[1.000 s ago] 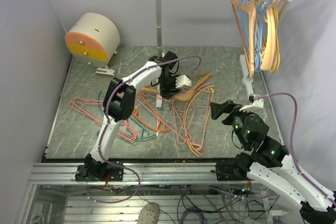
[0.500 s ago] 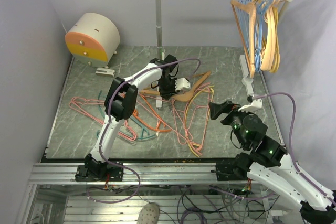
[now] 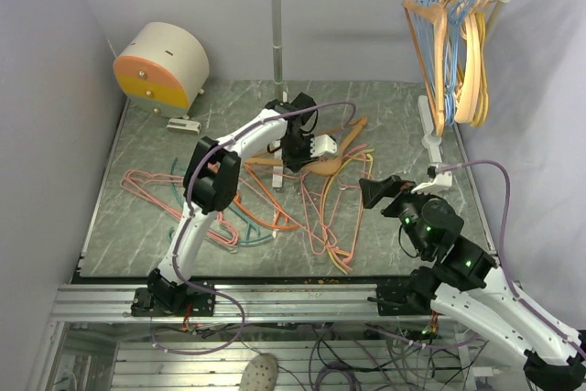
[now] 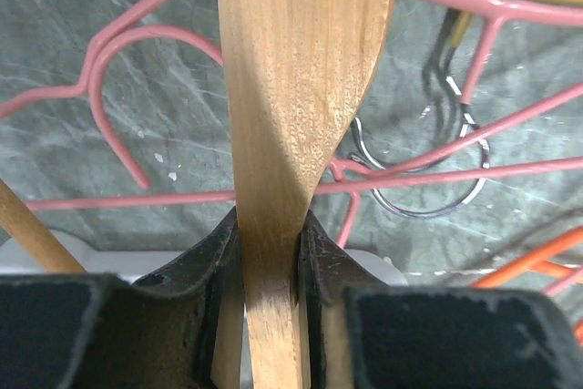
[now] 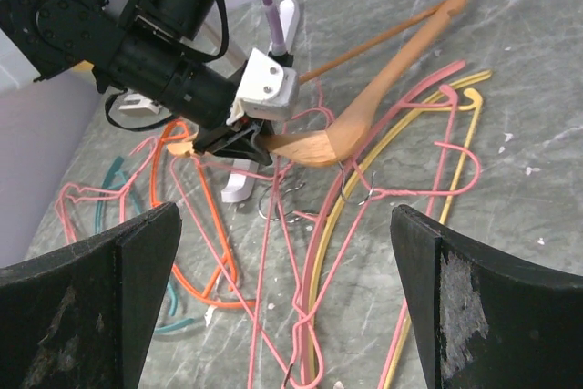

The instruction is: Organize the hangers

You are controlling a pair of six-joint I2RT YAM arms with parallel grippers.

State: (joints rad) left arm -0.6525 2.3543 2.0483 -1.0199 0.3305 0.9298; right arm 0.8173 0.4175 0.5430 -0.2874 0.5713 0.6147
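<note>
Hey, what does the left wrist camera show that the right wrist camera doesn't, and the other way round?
Only the left wrist view: a close look at the left gripper, its black fingers pressed against both sides of the wooden hanger.
Only the right wrist view: the right gripper wide open with nothing between its fingers, a teal hanger, and the wooden hanger's whole shape.
Both: the wooden hanger in the left gripper, pink hangers, and the grey marble table.
</note>
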